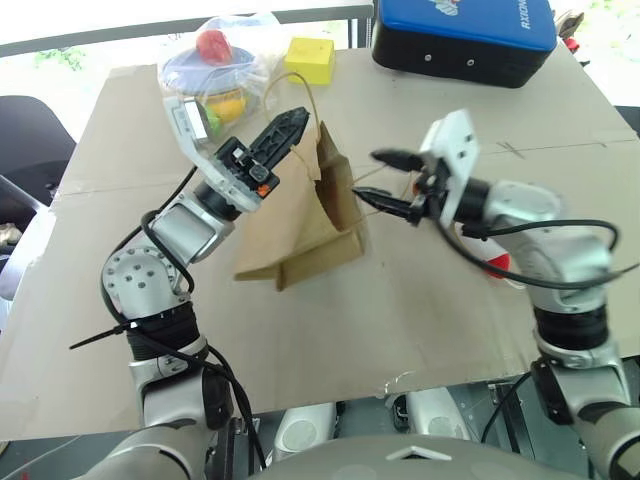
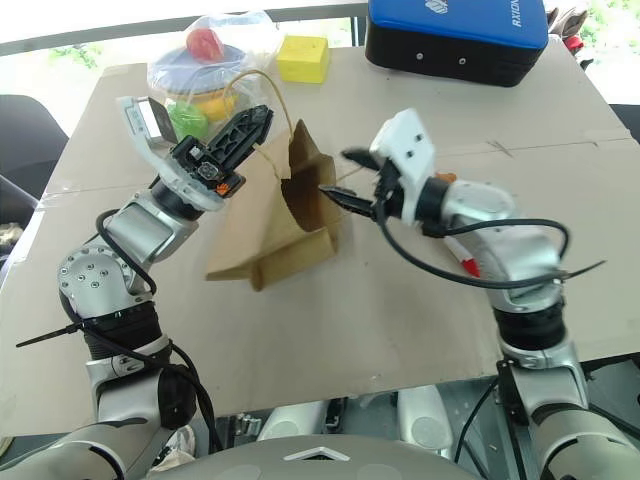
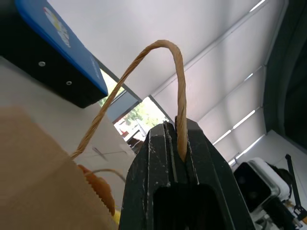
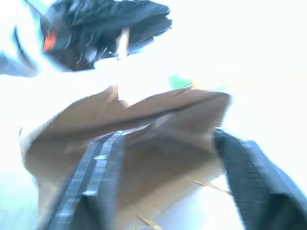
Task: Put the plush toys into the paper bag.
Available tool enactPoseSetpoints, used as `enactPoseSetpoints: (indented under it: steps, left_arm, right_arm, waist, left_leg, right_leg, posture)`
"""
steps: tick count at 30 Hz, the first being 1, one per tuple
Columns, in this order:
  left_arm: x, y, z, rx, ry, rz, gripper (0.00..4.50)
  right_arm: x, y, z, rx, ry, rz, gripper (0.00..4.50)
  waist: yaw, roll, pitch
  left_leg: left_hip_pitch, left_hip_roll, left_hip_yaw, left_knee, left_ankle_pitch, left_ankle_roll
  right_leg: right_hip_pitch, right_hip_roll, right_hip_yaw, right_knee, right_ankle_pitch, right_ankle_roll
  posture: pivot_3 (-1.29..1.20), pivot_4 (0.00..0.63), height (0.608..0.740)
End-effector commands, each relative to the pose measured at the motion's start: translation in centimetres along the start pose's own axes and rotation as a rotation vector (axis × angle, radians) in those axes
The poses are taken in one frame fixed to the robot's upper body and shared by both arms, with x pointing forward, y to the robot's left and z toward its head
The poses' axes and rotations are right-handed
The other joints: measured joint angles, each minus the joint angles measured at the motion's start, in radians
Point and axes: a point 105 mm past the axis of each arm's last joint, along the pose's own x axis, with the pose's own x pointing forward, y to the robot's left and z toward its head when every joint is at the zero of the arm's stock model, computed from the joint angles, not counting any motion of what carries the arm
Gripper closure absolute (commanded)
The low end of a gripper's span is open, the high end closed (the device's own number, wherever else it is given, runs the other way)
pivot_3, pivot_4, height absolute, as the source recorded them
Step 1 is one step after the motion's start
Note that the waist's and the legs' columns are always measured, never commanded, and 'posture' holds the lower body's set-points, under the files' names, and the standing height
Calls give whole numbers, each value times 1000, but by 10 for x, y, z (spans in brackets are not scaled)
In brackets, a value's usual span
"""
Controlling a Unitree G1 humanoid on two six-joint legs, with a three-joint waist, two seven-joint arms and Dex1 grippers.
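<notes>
The left gripper [image 1: 290,127] is clenching one twisted handle [image 3: 158,72] of the paper bag [image 1: 300,215], which is hanging partly lifted off the cardboard-covered table [image 1: 400,300] near its middle, just right of that gripper. The right gripper [image 1: 392,183] is spreading its fingers wide at the bag's open mouth on the right, grasping nothing. A bit of orange plush [image 3: 98,189] is peeking above the bag's edge in the left wrist view. A white, red-tipped plush toy [image 2: 462,255] is lying on the table under the right forearm.
</notes>
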Motion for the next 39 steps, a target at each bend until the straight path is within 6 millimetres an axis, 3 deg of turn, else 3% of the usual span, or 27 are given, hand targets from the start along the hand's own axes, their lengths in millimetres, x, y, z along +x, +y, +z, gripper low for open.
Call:
enactPoseSetpoints:
  steps: [1, 5, 8, 11, 15, 17, 19, 22, 24, 26, 27, 30, 32, 39]
  left_arm:
    - [-4, -21, 12, 8, -39, -98, 4500]
    - [-11, -21, 11, 24, -8, -91, 4500]
    - [-19, -17, 4, 61, 54, -72, 4500]
    - [-18, -16, -1, 66, 82, -76, 4500]
    - [-13, -19, -6, 59, 98, -105, 4500]
    - [-12, -19, -7, 60, 102, -111, 4500]
    - [-12, -20, -7, 63, 110, -112, 4500]
    - [-12, -20, -4, 71, 112, -112, 4500]
    - [-13, -19, -3, 73, 110, -112, 4500]
    - [-13, -20, -2, 73, 108, -112, 4500]
    - [-13, -20, -3, 70, 111, -116, 4500]
    - [-15, -21, -4, 63, 122, -126, 4500]
    - [-15, -22, -4, 59, 125, -135, 4500]
    - [-8, -28, -3, 47, 120, -177, 4500]
  right_arm:
    - [-35, -7, 18, -40, 16, -99, 97]
    - [-73, -18, -1, -71, 239, -242, 97]
    - [-97, -20, -25, 35, 370, -323, 97]
    - [-122, -21, -83, 125, 634, -411, 97]
    - [-133, -34, -130, 92, 801, -491, 97]
    - [-136, -39, -140, 70, 832, -512, 610]
    - [-137, -39, -145, 21, 854, -502, 1598]
    - [-134, -44, -134, 15, 776, -532, 2800]
    - [-130, -45, -118, 12, 687, -524, 3811]
    - [-119, -38, -93, 62, 525, -471, 4432]
    - [-108, -31, -67, 152, 361, -421, 4432]
    - [-80, -15, -15, 365, 30, -278, 4432]
    - [-57, -4, 4, 481, -62, -171, 4432]
    - [0, 9, 12, 657, -21, -62, 4432]
  waist:
    - [7, 0, 0]
    - [10, 0, 0]
    - [9, 0, 0]
    - [12, 0, 0]
    - [11, 0, 0]
    - [11, 0, 0]
    - [10, 0, 0]
    - [8, -1, 0]
    - [8, -1, 0]
    - [8, -1, 0]
    - [8, -1, 0]
    - [-2, 1, 1]
    - [-1, 1, 1]
    - [-1, 1, 1]
  left_leg:
    - [0, 0, 0, 0, 0, 0]
    - [-4, -1, -2, 1, 0, 0]
    - [-5, -1, -2, 0, 0, 0]
    - [-5, -1, -3, 0, 0, 0]
    - [-5, -2, -2, 1, 0, 0]
    - [-5, -3, -2, 1, 0, 0]
    - [-5, -3, -2, 1, 0, 0]
    - [-5, -2, -3, 1, 0, 0]
    - [-5, -2, -3, 1, 0, 0]
    - [-5, -2, -3, 1, 0, 0]
    - [-5, -2, -3, 1, 0, 0]
    - [-5, -2, -4, 1, 0, 0]
    - [-4, -2, -5, 1, 0, 0]
    - [-9, -6, -6, 0, 0, 0]
  right_leg:
    - [0, 0, 0, 0, 0, 0]
    - [-1, -1, -2, -3, 0, 0]
    - [-2, -1, -2, -2, 0, 0]
    - [-2, -1, -2, -2, 0, 0]
    - [-2, -2, -2, -2, 1, -1]
    - [-2, -3, -2, -1, 1, -1]
    - [-2, -2, -2, -1, 1, -1]
    - [-2, -2, -2, -1, 1, -1]
    - [-2, -2, -2, -1, 1, -1]
    - [-2, -2, -2, -1, 1, -1]
    - [-2, -2, -2, -1, 1, -1]
    - [-2, -1, -2, -1, 1, -1]
    - [-3, 0, -2, 0, 1, -1]
    - [-7, -3, -3, 0, 1, -1]
  posture:
    - [0, 150, 740]
    - [0, 150, 740]
    - [0, 150, 740]
    - [0, 150, 740]
    - [0, 150, 740]
    - [0, 150, 740]
    - [0, 150, 740]
    - [0, 150, 740]
    - [0, 150, 740]
    - [0, 150, 740]
    - [0, 150, 740]
    - [0, 150, 740]
    - [0, 150, 740]
    - [0, 150, 740]
